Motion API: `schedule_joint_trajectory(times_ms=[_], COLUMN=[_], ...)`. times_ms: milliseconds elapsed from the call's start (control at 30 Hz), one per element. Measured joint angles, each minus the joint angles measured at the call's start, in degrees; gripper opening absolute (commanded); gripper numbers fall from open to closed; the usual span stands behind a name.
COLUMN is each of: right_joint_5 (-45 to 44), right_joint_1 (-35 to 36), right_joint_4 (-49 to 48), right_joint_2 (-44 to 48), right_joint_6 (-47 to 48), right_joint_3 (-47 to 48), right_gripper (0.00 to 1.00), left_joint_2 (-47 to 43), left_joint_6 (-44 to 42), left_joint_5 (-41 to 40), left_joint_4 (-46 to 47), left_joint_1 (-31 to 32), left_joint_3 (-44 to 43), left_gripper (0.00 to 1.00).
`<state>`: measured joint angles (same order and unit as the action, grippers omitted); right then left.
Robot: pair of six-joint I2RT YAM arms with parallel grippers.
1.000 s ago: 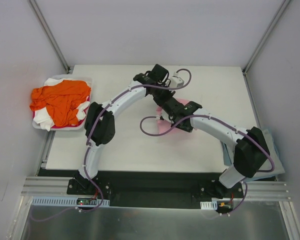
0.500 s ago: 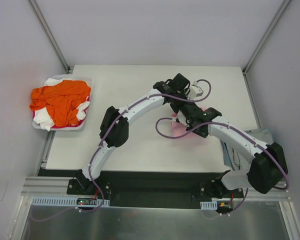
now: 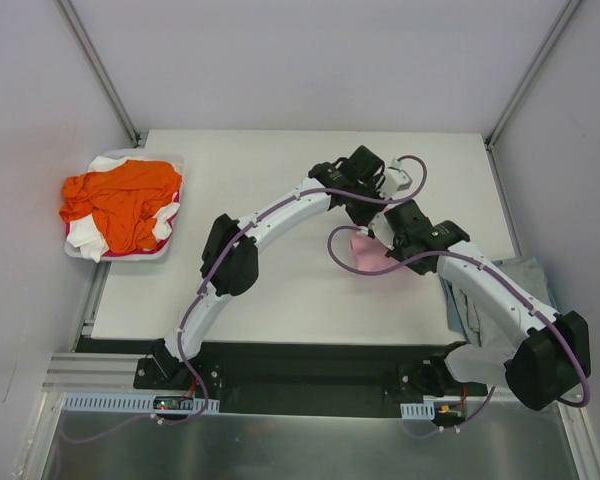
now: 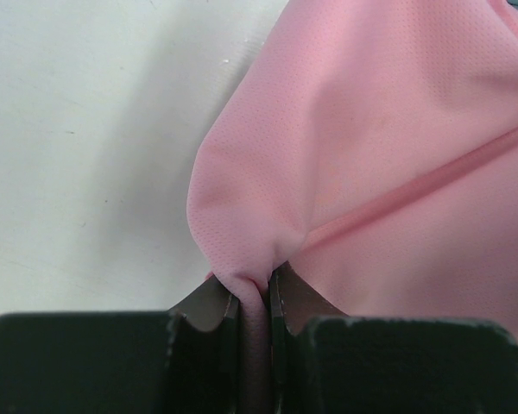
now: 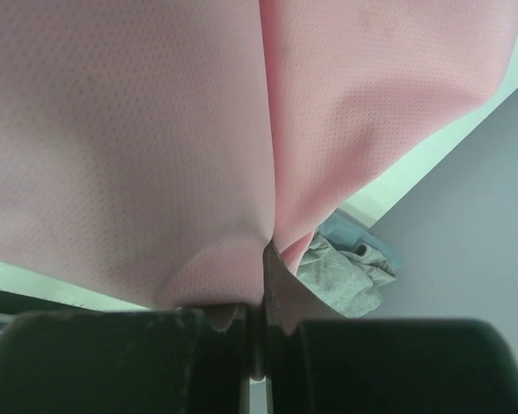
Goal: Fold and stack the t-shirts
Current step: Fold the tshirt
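Observation:
Both grippers hold a light pink t-shirt (image 3: 365, 256) just above the right middle of the table. In the left wrist view my left gripper (image 4: 255, 293) is shut on a pinched fold of the pink t-shirt (image 4: 380, 147). My right gripper (image 5: 261, 302) is shut on another edge of the pink t-shirt (image 5: 129, 129), which hangs in front of its camera. An orange t-shirt (image 3: 120, 198) lies crumpled over a white one (image 3: 105, 163) in a bin at the left. A grey-blue t-shirt (image 3: 528, 272) lies at the table's right edge.
The white bin (image 3: 176, 160) stands at the table's left edge. The white table (image 3: 240, 290) is walled in by grey panels on three sides. In the right wrist view, grey and blue cloth (image 5: 341, 274) lies bunched at the table's edge.
Both arms have swung to the right, carrying the pink t-shirt from the table's middle towards its right side. The bin's shirts have not moved.

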<state>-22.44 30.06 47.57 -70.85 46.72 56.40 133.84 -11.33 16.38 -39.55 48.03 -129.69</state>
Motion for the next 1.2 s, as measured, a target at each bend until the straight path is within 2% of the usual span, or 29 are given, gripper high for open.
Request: schedule_joint_trajectory(times_ms=[200, 400, 667, 867, 1200], right_joint_5=[2.71, 5.55, 9.22, 12.2, 16.74], right_joint_1=[-0.24, -0.31, -0.15, 0.94, 3.87], right_joint_4=[1.09, 1.11, -3.78, -6.36, -10.38], right_joint_2=[-0.87, -7.17, -19.15, -27.34, -37.92], right_joint_6=[-0.15, 0.0, 1.68, 2.45, 3.06], right_joint_3=[1.31, 5.51, 15.08, 23.69, 31.08], right_gripper=[0.01, 0.01, 0.01, 0.01, 0.01], left_joint_2=[0.0, 0.0, 0.31, 2.78, 5.38], left_joint_6=[-0.24, -0.66, -0.85, -0.85, -0.35], left_joint_5=[-0.48, -0.66, -0.37, -0.11, 0.02], left_joint_4=[0.09, -0.13, -0.04, -0.52, -2.91], left_joint_1=[-0.04, -2.14, -10.25, -15.98, -22.47], left_joint_3=[1.62, 4.55, 4.22, 0.61, -0.79], left_gripper=[0.0, 0.0, 0.0, 0.0, 0.0])
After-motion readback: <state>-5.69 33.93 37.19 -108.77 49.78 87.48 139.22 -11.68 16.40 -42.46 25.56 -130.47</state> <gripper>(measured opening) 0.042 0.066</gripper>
